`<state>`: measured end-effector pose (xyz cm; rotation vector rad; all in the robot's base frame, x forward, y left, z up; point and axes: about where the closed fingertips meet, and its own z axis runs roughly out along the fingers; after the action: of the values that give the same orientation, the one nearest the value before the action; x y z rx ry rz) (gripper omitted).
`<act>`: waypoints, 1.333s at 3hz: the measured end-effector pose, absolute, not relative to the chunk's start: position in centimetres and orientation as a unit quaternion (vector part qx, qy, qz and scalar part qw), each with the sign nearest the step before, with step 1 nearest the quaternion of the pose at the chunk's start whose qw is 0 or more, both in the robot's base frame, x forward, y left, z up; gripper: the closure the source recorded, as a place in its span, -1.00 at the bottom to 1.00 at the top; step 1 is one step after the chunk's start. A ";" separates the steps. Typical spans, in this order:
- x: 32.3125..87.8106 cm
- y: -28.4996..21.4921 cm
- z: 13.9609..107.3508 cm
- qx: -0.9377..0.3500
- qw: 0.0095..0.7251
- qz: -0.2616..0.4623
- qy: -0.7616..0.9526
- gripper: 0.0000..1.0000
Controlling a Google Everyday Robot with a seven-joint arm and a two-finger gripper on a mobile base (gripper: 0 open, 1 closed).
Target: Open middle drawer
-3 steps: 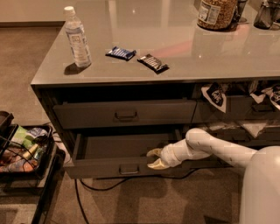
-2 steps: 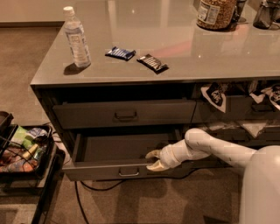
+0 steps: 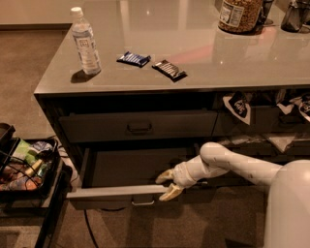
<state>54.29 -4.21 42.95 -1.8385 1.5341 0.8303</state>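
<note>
"Where's the end effector [image 3: 163,185]?"
"At the middle drawer [image 3: 126,167]'s front rim, below the worktop [image 3: 203,72]'s front edge. The drawer stands pulled out."
"And on top?"
"A water bottle [image 3: 85,43] near the front left corner, a blue snack bar [image 3: 133,59] and a dark snack bar [image 3: 169,69] beside it, and a jar [image 3: 240,14] at the far edge."

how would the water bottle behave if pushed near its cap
The water bottle stands tall on a narrow base, so it would probably tip, then roll, being round. Clear plastic suggests it is light, maybe squashy. The gripper is down at the front of the middle drawer.
</note>
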 end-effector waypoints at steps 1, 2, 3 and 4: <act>53.4 -3.4 43.3 -0.702 0.294 0.323 0.562 -1.00; 53.4 -3.3 43.2 -0.701 0.293 0.325 0.563 -1.00; 52.2 -3.5 44.4 -0.713 0.253 0.332 0.564 -1.00; 49.5 -4.8 47.7 -0.732 0.227 0.307 0.564 -1.00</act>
<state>49.46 -4.84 47.72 -2.0166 1.5540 0.8457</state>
